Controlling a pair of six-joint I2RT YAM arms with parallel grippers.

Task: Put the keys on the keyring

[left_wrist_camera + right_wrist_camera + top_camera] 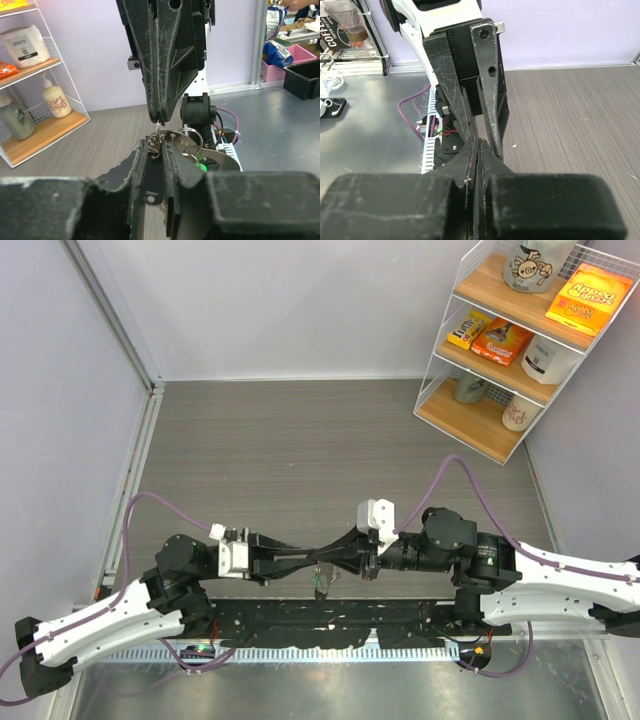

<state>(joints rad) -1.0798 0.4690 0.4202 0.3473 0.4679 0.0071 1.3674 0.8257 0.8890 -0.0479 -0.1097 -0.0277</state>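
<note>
The flat table top (300, 440) is grey with a fine wood-grain pattern, and the thin metal keyring (188, 136) is silvery with a bright green piece. The flexible cables (457, 459) are purple, the scuffed plastic left gripper (157, 146) and right gripper (160, 119) black, and the wire shelf rack (478, 422) white with light wooden boards.

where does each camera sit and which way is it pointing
Top external: above and behind the bases, looking down at the table; both arms show, tips meeting.
Left wrist: on the left arm, facing along its own fingers to the keyring, right end effector and shelf.
Right wrist: on the right arm, facing along its fingers to the left end effector.
Shared: top and left wrist both show the shelf.
</note>
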